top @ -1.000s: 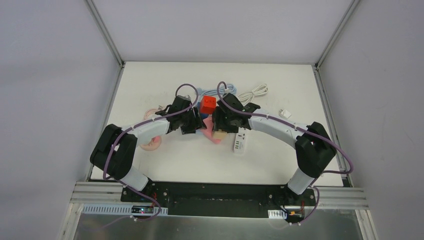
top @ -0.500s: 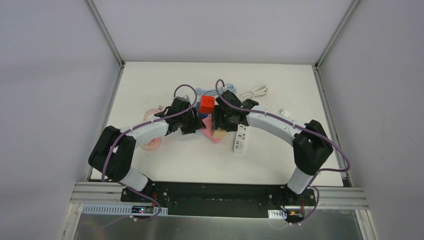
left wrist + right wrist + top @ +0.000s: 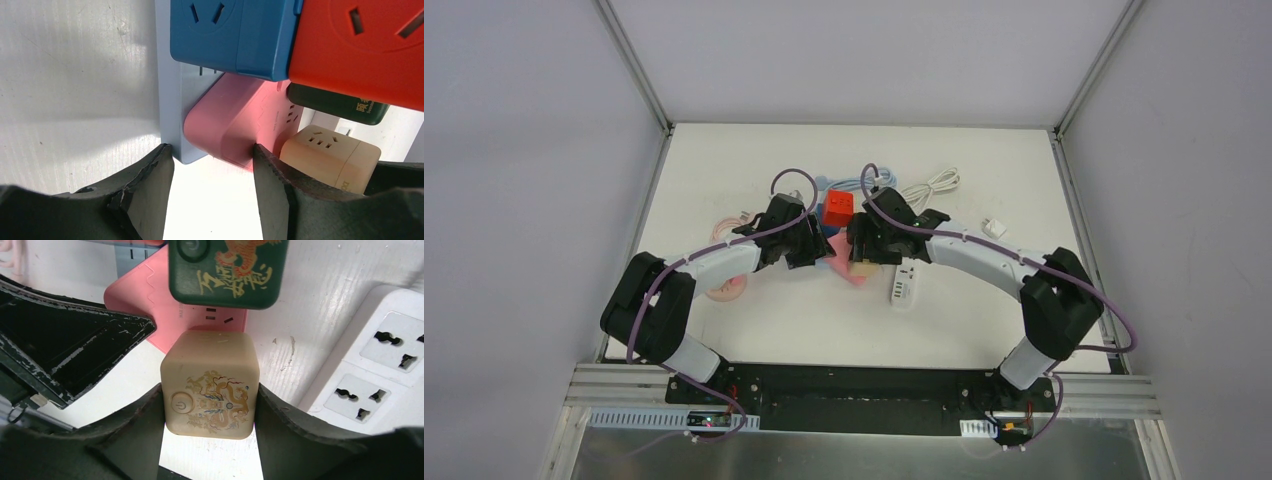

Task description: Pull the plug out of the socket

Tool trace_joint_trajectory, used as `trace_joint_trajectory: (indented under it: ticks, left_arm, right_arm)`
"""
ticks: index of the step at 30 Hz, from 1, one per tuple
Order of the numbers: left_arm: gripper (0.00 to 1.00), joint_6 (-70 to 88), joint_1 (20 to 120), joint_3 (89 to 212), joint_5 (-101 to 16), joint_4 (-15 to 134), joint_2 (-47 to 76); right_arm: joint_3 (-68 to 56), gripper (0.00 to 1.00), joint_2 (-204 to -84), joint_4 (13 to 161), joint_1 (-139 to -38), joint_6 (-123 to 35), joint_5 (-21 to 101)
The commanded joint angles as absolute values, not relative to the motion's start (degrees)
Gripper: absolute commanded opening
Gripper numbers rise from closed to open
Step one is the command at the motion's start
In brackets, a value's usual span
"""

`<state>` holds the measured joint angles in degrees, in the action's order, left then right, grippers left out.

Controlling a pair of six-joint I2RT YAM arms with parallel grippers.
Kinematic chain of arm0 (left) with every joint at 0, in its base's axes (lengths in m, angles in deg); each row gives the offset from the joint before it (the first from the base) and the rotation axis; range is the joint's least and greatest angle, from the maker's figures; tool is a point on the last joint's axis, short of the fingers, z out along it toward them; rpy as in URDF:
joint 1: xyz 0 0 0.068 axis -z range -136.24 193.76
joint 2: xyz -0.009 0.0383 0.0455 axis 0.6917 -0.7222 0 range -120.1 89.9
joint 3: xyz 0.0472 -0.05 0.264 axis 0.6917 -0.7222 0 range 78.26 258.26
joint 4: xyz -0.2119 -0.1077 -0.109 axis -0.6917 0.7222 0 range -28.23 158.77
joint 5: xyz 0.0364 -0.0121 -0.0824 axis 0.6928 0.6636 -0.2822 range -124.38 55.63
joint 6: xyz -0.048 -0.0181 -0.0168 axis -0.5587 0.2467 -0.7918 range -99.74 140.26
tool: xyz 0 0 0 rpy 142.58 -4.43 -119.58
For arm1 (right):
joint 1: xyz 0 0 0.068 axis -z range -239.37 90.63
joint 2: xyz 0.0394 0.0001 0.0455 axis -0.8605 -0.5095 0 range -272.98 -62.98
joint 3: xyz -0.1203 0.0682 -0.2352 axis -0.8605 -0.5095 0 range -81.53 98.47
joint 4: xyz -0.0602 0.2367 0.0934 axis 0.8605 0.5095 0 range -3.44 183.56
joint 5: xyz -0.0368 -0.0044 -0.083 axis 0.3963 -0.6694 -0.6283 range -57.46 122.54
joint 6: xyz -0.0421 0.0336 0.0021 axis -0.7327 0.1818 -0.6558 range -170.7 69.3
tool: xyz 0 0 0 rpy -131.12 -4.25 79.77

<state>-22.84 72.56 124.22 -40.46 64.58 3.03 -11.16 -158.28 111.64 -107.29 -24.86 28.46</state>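
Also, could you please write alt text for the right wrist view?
The right gripper clamps a beige cube plug with a gold dragon print, on a pink socket strip. A dark green plug sits beyond it; a white power strip lies at the right.

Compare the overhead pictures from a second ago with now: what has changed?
The right arm's elbow swung outward; the left fingers edged slightly left. Unchanged: right fingers clamped on the beige cube plug, left fingers closed on the pink power strip; red socket cube, white power strip in place.
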Motion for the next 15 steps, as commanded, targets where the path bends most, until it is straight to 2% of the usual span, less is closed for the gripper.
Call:
trace_joint_trajectory:
  ticks: [1, 3, 7, 9, 12, 15]
  left_arm:
    - [0.40, -21.79, 72.68, 121.94, -34.68, 69.55, -1.00]
    - [0.39, -22.08, 72.68, 121.95, -34.70, 69.48, -1.19]
    - [0.39, -22.45, 72.68, 121.88, -34.70, 69.57, -1.33]
    - [0.39, -22.53, 72.68, 121.86, -34.70, 69.67, -1.53]
    - [0.39, -22.61, 72.68, 121.77, -34.73, 69.77, -1.60]
    - [0.38, -22.63, 72.68, 121.93, -34.73, 70.10, -1.62]
  right_arm:
    - [-15.46, 0.00, -149.29, 96.20, -106.58, -25.09, 44.14]
    - [-16.34, 0.00, -149.98, 95.42, -107.28, -25.71, 43.49]
    - [-11.01, 0.00, -155.47, 105.67, -110.36, -27.21, 29.17]
    - [-7.95, 0.00, -156.63, 109.46, -110.54, -27.10, 26.42]
    - [-7.50, 0.00, -153.92, 108.80, -110.25, -27.20, 27.86]
    - [-8.95, 0.00, -150.19, 104.93, -107.96, -26.05, 35.82]
